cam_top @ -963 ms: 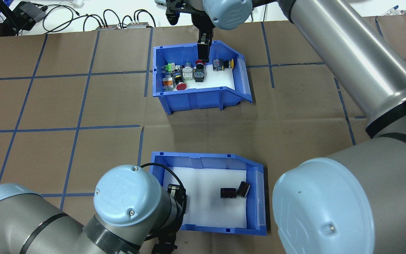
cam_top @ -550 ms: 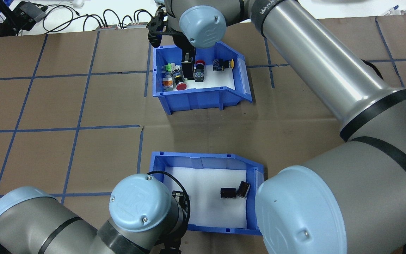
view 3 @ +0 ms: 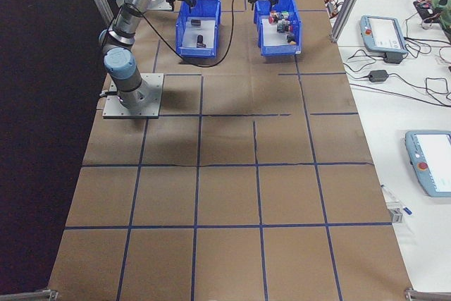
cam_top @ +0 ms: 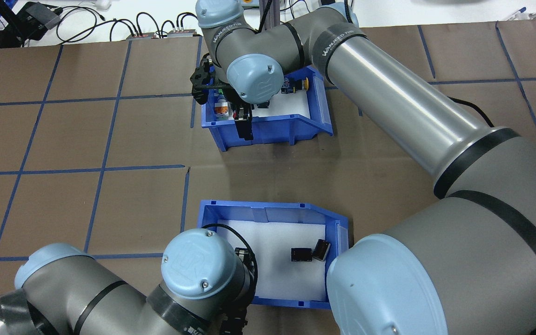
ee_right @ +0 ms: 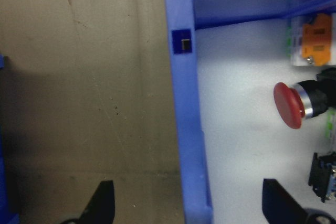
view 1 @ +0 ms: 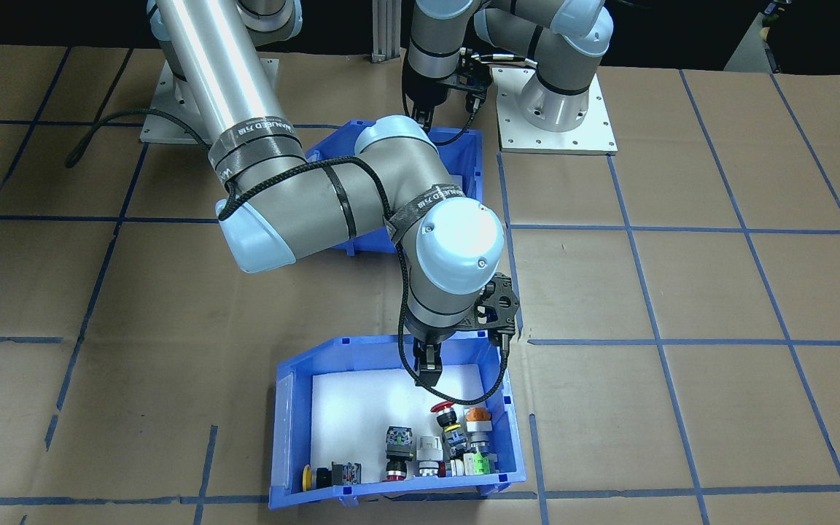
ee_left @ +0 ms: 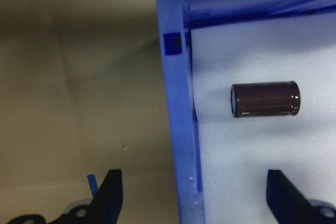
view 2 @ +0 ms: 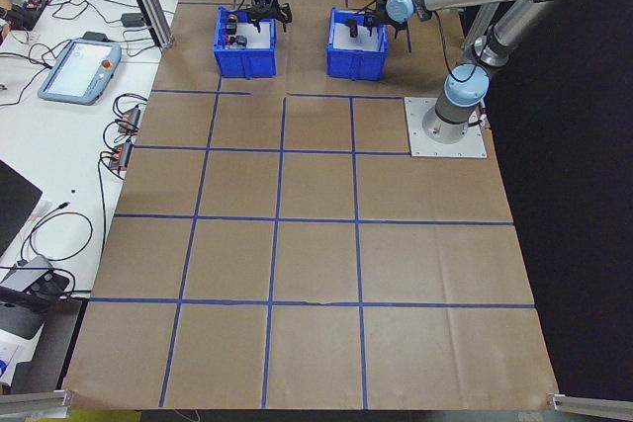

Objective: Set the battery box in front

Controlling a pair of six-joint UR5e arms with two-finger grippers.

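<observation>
Swinging back from the far wall of the blue plastic switch bin [cam_top: 268,125], the right gripper [ee_right: 186,203] now straddles that bin's near wall in the upper middle of the overhead view, jaws spread wide, one finger outside over brown paper and one inside. The left gripper [ee_left: 194,198] likewise stands wide open across a wall of the battery box [cam_top: 272,218], the blue bin with white foam floor at lower centre of the overhead view, next to the robot.

Judged from here, either bin could skate away if the fingers close off-centre on the thin, glossy wall; smooth plastic on the brown paper table cover [cam_top: 110,139] offers little friction. A tilted lift would set the dark brown cylinders [ee_left: 265,99] rolling over the foam toward the sloped end. The red mushroom button [ee_right: 289,105] and its neighbours sit loose and could tumble. Both bins may also collide while trading places.
</observation>
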